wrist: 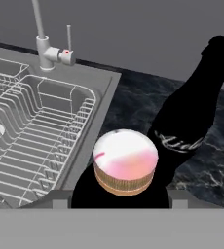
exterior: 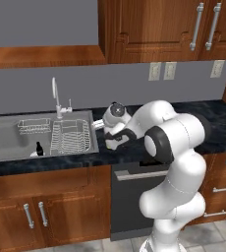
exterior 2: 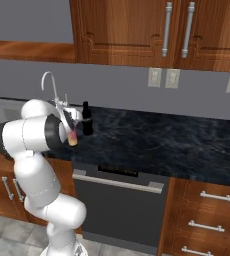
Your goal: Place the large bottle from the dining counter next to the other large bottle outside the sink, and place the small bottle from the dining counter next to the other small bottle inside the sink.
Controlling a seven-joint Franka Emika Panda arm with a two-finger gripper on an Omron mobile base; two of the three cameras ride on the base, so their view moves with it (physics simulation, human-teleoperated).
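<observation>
**Entry: large bottle, set-down beside its twin outside the sink**

Item in hand: carried bottle (wrist: 125,164), dark body with a pale pink round end ringed by a cork-coloured band. That end faces the hand camera. Judged to be the large bottle of the task.

Claw (wrist: 119,200): pinching the carried bottle, with the dark body filling the gap between the two tips. In the right base view the bottle's pink-and-yellow lower part hangs just below the claw.

Reference item: standing bottle (wrist: 192,112), black and upright on the dark tabletop (wrist: 133,102). It is just ahead of the claw and to its right, very near the carried bottle. Whether the two touch cannot be told.

Other fixtures:
- Sink (wrist: 102,85), ahead of the claw and to its left, with a wire dish rack (wrist: 46,121) inside.
- Tap (wrist: 48,51), farther ahead on the same side.
- Small bottle (exterior: 39,147), in the basin, well apart from the claw.

Handling notes (judgement):
- The free strip of tabletop between the sink rim and the standing bottle looks narrow.
- Bring the carried bottle upright before lowering it, keeping its base over stone and not over the rim.
- Descend slowly and avoid sideways drift toward the standing bottle, which would probably tip at a nudge.
- Release only once the base rests flat, then lift the claw straight away from both necks.
</observation>
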